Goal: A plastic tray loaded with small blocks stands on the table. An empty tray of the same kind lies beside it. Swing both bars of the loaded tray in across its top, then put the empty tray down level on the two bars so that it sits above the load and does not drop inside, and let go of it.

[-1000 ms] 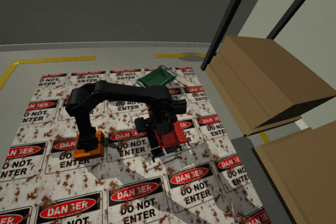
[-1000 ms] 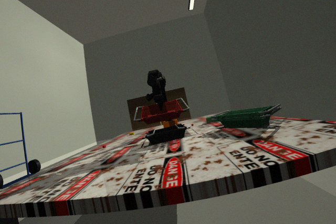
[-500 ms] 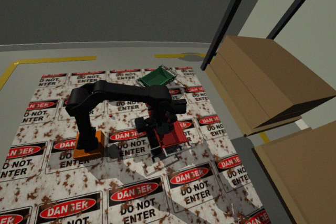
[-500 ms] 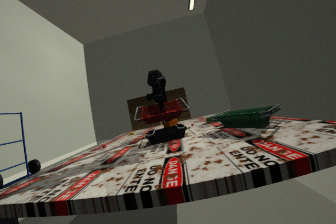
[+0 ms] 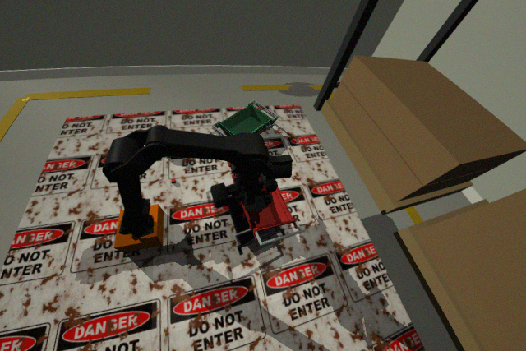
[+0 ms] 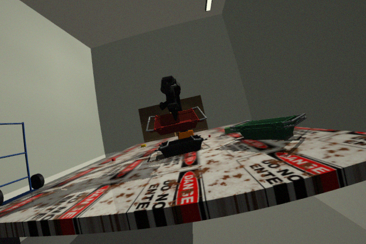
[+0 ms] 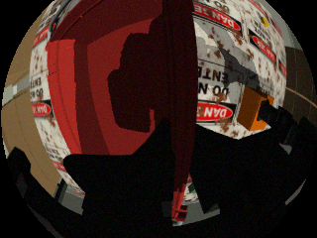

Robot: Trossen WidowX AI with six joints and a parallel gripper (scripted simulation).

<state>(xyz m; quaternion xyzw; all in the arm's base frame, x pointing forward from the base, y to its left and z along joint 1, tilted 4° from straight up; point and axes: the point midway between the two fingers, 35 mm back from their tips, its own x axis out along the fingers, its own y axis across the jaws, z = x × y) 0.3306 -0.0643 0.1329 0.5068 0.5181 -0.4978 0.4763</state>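
The empty red tray (image 5: 274, 213) (image 6: 177, 123) (image 7: 101, 45) hangs in the air, roughly level with the table top. Its grey bars stick out past its ends. My gripper (image 6: 176, 116) (image 7: 170, 122) is shut on one long side wall of it; in the top view the arm hides the fingertips. The black tray (image 6: 180, 147) stands on the table below the red tray, with a gap between them. Its bars (image 6: 160, 148) (image 6: 197, 138) show close to its ends in the exterior view; how far in they lie I cannot tell. Its load is hidden.
A green tray (image 5: 246, 121) (image 6: 267, 130) with grey bars stands further back, beside the black one. A green block (image 6: 228, 130) lies behind it. Small red blocks (image 5: 173, 180) (image 6: 112, 159) and a yellow one (image 6: 143, 145) lie on the table. The arm's base is orange (image 5: 159, 223) (image 6: 185, 134).
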